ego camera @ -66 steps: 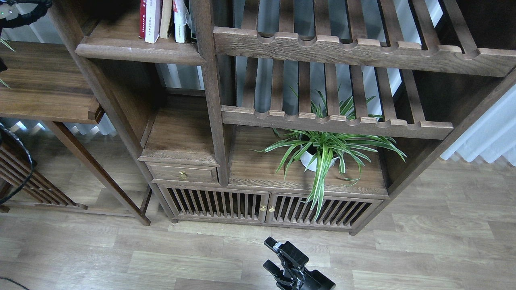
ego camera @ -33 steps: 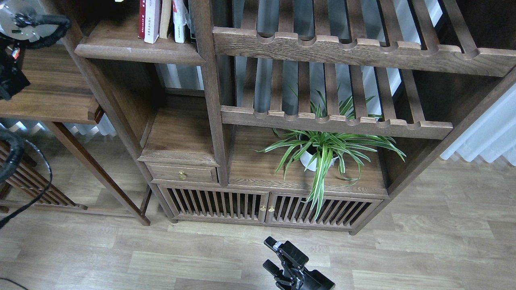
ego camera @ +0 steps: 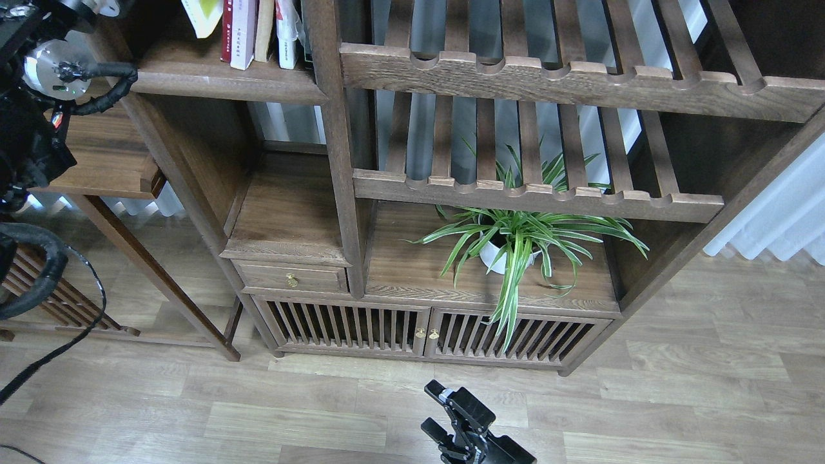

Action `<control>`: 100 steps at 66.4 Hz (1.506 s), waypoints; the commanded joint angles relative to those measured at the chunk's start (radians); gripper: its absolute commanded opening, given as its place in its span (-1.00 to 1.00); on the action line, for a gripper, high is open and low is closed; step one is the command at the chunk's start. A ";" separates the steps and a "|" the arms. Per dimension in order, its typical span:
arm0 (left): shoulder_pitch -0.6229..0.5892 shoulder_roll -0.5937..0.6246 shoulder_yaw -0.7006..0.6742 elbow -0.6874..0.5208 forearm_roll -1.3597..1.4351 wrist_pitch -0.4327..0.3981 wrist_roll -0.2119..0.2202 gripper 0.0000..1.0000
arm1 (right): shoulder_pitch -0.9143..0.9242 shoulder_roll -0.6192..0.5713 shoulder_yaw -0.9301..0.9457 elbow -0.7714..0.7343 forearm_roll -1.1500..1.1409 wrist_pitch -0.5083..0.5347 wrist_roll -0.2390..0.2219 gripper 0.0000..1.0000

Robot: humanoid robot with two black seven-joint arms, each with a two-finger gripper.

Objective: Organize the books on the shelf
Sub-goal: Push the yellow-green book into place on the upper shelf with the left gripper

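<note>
The shelf (ego camera: 225,82) is the dark board with a rounded lip at the top left. Several books stand on it, cut off by the top edge: a dark red one (ego camera: 227,32), a pale lavender-white one (ego camera: 244,35), a tan one and a white one (ego camera: 288,35). A yellow-green book (ego camera: 201,15) hangs tilted just left of them, with only its lower corner showing above the shelf. My left arm (ego camera: 45,71) rises at the far left, and its gripper is past the top edge. My right gripper (ego camera: 435,409) is low over the floor, open and empty.
Two slatted racks with notched rails (ego camera: 548,77) fill the right of the bookcase. A potted spider plant (ego camera: 512,248) stands on the cabinet top (ego camera: 412,270). A side table (ego camera: 109,161) stands at the left behind my arm. Black cables (ego camera: 38,290) hang at the left.
My left arm has moved down toward the shelf. The yellow-green book's corner has come into view beside the standing books. The right gripper has barely moved.
</note>
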 commanded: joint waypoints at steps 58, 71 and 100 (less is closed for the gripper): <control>-0.031 -0.056 0.190 0.089 -0.064 0.000 -0.054 -0.93 | -0.028 0.007 0.001 0.020 0.008 0.000 -0.001 0.98; -0.031 -0.051 0.229 0.090 -0.064 0.000 -0.062 -0.92 | -0.028 0.007 0.001 0.020 0.010 0.000 -0.001 0.98; -0.031 -0.048 0.240 0.089 -0.063 0.000 -0.076 -0.89 | -0.029 0.007 0.008 0.020 0.019 0.000 -0.001 0.98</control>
